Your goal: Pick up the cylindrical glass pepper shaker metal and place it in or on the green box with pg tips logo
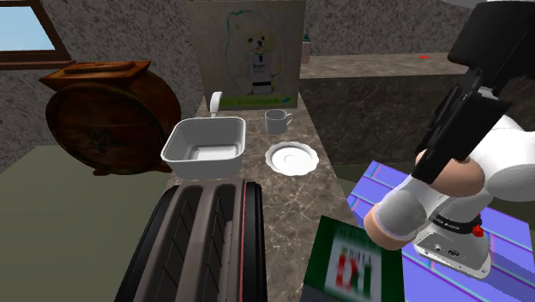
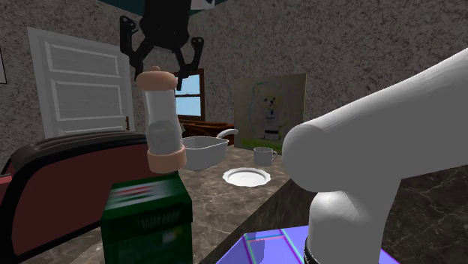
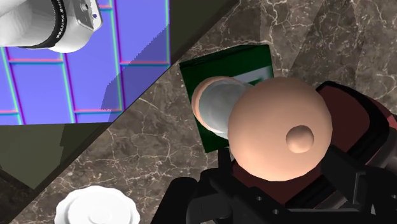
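I'm hovering the end effector (image 2: 160,73), closed on the pepper shaker, just over the green box (image 2: 146,214).

**Q:** Gripper state?
**A:** The gripper (image 2: 160,67) points straight down with its jaws closed on the pepper shaker. Both fingers (image 2: 136,54) are shut on the cap.

**Q:** Arm pose?
**A:** The arm (image 1: 501,167) is folded at the shoulder view's right, and a dark link (image 1: 459,124) slants upward. The second exterior view shows the arm's white bulk at its right.
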`<state>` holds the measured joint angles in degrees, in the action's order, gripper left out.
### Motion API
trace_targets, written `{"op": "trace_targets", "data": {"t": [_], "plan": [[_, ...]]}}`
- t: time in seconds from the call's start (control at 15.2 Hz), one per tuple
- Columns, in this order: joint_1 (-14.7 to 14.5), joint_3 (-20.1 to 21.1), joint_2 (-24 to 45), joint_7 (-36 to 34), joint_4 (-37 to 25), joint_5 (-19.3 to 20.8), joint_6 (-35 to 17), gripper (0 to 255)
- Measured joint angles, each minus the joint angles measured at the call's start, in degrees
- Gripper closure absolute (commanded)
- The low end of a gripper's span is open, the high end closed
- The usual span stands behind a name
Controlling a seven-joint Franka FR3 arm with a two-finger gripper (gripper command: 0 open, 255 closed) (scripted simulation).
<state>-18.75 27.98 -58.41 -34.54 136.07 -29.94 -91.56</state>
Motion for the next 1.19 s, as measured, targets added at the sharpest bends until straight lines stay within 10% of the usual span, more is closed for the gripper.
{"op": "trace_targets", "data": {"t": [1.12, 1.19], "plan": [[-1.6, 3.1, -2.7, 1.1, 8.9, -3.2, -6.3, 255], [-1.6, 3.1, -2.7, 1.1, 8.9, -3.2, -6.3, 0]]}}
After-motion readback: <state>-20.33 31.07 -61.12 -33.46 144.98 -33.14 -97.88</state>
